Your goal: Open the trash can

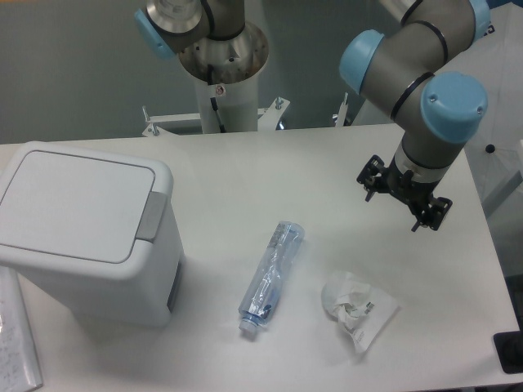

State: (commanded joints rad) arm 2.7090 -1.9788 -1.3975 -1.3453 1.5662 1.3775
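Observation:
The trash can (90,233) is a large white boxy bin standing at the left of the table. Its flat lid (75,204) lies shut, and the grey push latch (149,216) sits on the lid's right edge. My gripper (404,196) hangs over the right side of the table, far to the right of the bin and touching nothing. Only black parts show under the grey and blue wrist; these are the fingers, spread open.
A clear plastic bottle (271,276) lies on its side mid-table, right of the bin. A crumpled clear wrapper (356,306) lies front right. A paper sheet (16,347) lies at the front left edge, a dark object (509,351) at the right edge. The arm's base column (222,77) stands behind.

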